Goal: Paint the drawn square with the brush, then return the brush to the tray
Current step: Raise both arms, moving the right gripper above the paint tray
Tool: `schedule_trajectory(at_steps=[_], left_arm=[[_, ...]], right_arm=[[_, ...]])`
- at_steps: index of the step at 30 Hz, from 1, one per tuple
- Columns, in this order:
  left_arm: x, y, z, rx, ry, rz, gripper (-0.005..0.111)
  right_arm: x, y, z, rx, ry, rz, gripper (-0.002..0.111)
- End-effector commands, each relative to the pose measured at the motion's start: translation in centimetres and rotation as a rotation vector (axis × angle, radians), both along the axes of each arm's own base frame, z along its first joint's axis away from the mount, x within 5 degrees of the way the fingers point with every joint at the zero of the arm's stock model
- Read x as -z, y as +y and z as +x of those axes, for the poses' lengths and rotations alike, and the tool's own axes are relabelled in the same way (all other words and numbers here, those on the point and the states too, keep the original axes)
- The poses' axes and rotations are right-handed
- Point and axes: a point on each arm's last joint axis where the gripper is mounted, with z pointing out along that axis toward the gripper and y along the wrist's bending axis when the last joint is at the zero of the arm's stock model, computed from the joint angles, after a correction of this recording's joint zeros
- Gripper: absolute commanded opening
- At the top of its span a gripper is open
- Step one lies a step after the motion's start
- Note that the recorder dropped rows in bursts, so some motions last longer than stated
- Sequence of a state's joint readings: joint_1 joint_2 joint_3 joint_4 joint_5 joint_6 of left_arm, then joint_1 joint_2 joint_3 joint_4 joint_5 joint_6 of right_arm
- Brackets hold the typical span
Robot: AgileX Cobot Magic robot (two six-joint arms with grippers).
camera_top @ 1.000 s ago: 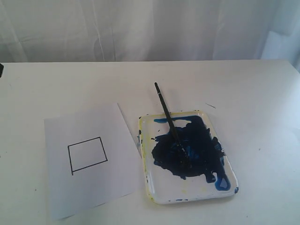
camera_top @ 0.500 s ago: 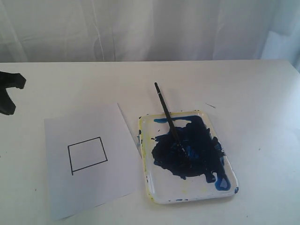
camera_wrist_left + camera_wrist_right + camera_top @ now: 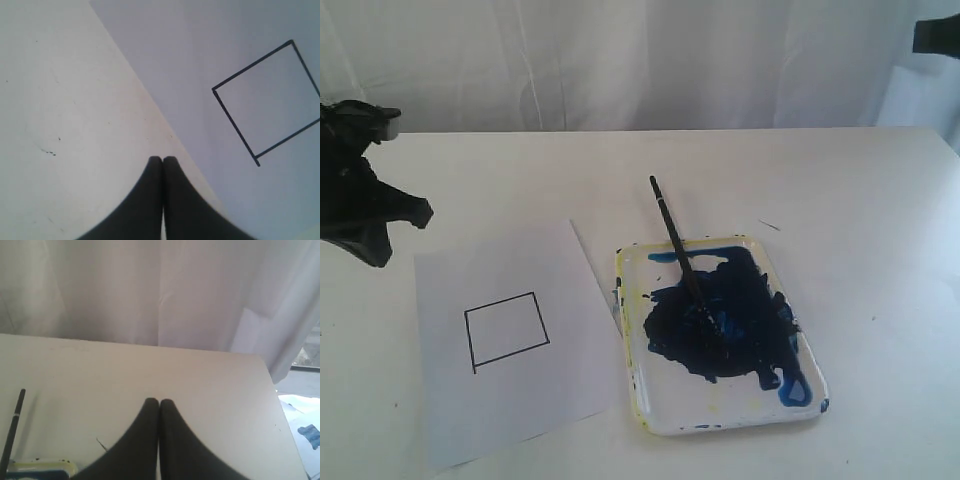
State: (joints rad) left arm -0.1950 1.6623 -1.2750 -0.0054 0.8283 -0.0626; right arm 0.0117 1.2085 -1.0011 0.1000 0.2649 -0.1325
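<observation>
The left gripper (image 3: 162, 161) has its two black fingers pressed flat together with nothing between them. In its wrist view the tips sit over the bare table (image 3: 840, 190) right at the edge of the paper sheet (image 3: 520, 400); they do not touch the surface. In the exterior view this arm shows as a dark mass at the left edge, beside the sheet's far left corner. The right gripper (image 3: 159, 402) is likewise closed on nothing, its fingers meeting in a thin seam, and it is aimed across the far part of the table toward the white curtain (image 3: 620, 60); only a small black piece of that arm shows at the top right of the exterior view. The drawn square (image 3: 507, 331) lies on the sheet near the left gripper, its thin black outline intact and its inside plain white. To the right of the sheet, just beside it, sits the tray (image 3: 720, 415), yellow-stained along its rim. The brush (image 3: 678, 250) rests in it untouched by either gripper, its tip buried in the dark blue paint blotch (image 3: 720, 325) and its handle slanting out over the far rim above the table.
</observation>
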Motion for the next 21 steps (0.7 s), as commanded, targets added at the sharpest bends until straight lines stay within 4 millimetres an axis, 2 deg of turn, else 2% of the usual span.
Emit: schedule_trajectory(at_steps=[1,14,21], left_arm=[[0.9,-0.5,0.6,-0.011,0.006,-0.016,0.0],[5.2,-0.8,2.3,-0.011,0.084,0.003,0.0],[5.2,-1.4,3.4,-0.012,0.143,-0.027,0.0]], right_arm=[[0.2,0.3,1.3,-0.034,0.055,-0.047,0.0],[1.7,0.9,4.2,-0.108,0.207,-0.095,0.0],[2.2,3.0,5.9,-0.213,0.25,-0.098,0.0]])
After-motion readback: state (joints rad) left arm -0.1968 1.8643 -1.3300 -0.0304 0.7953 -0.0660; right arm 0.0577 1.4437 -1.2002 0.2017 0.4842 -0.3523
